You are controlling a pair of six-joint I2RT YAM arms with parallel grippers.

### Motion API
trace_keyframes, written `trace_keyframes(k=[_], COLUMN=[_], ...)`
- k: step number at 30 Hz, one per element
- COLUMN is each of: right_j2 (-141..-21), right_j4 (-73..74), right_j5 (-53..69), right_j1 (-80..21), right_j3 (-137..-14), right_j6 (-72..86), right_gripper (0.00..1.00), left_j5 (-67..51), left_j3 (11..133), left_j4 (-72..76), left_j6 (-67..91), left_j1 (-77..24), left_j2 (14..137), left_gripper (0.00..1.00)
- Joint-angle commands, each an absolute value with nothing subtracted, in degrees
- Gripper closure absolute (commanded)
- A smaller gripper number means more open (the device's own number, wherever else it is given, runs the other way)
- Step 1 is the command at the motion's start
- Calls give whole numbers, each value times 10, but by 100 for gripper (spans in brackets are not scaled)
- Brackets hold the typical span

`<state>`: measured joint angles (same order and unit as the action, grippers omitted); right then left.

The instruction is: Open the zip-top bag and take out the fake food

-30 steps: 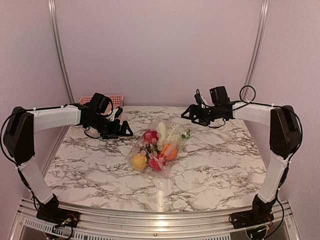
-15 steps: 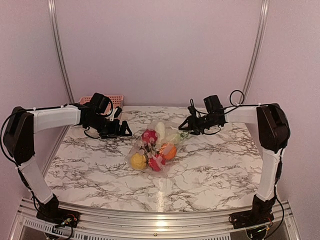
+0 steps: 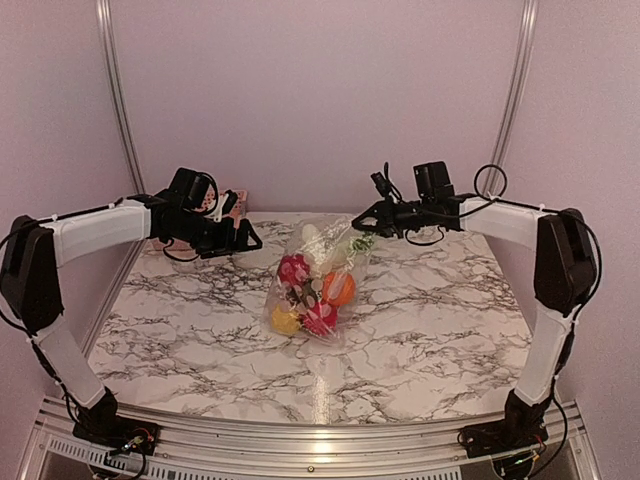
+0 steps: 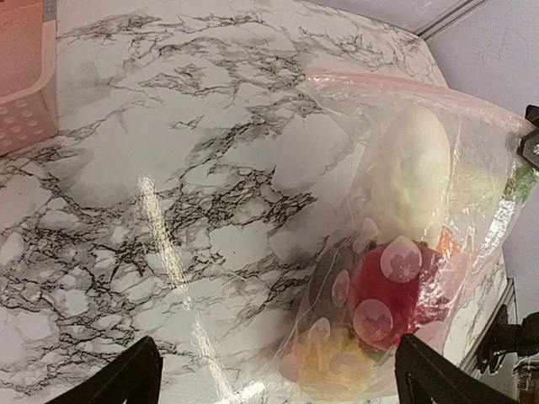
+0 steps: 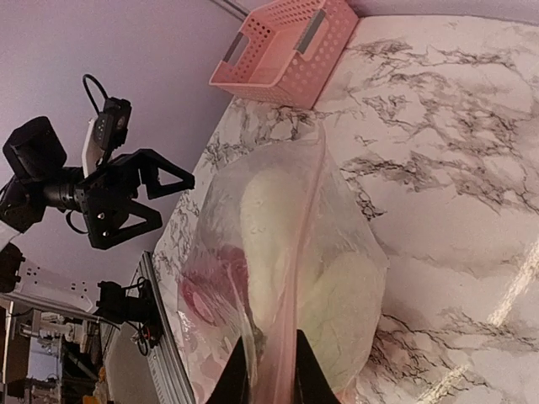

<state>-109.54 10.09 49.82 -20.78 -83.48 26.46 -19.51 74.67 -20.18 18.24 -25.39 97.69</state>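
The zip-top bag [image 3: 315, 280] hangs tilted over the middle of the marble table [image 3: 440, 330], its lower end resting on the top. Through the plastic I see the fake food: a white piece [image 4: 410, 172], a red one [image 4: 396, 295], a yellow one [image 3: 285, 320] and an orange one [image 3: 338, 288]. My right gripper [image 3: 372, 218] is shut on the bag's pink zip strip [image 5: 303, 252] at its upper right corner, seen between the fingers [image 5: 269, 370]. My left gripper [image 3: 245, 238] hovers open to the left of the bag, jaws wide [image 4: 282, 379], touching nothing.
A pink slotted basket [image 5: 286, 46] stands at the back left corner of the table, partly behind the left arm [image 3: 232, 200]. Purple walls close in the back and sides. A metal rail [image 3: 300, 440] runs along the near edge.
My right gripper has shut on the bag's zip edge and risen, pulling the bag's top end up off the table. The left gripper has lifted slightly and stayed open.
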Motion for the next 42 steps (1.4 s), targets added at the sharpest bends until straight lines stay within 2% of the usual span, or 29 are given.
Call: trace_keyframes(k=[1, 5, 10, 21, 27, 34, 38, 42], right_j2=[-1046, -1029, -985, -918, -910, -910, -915, -917], right_j4=[125, 209, 260, 249, 268, 282, 292, 298], right_j5=[512, 485, 425, 423, 438, 457, 463, 467], right_j1=[-249, -295, -347, -357, -357, -361, -364, -365], right_j3=[-916, -975, -964, -866, -860, -864, -872, -880], right_j6=[162, 35, -103, -136, -147, -158, -165, -171], right_gripper=[100, 100, 100, 100, 100, 100, 100, 100], left_j5=[-217, -234, -304, -467, -461, -442, -430, -429], left_j3=[778, 780, 741, 612, 689, 755, 796, 823], left_j4=[-164, -137, -73, 70, -51, -65, -89, -95], left_j6=[190, 183, 186, 83, -64, -132, -170, -179], left_j1=[-233, -210, -170, -182, -235, -285, -312, -331], left_j2=[929, 897, 858, 799, 840, 886, 920, 948], left_gripper=[1, 1, 1, 1, 9, 19, 30, 34])
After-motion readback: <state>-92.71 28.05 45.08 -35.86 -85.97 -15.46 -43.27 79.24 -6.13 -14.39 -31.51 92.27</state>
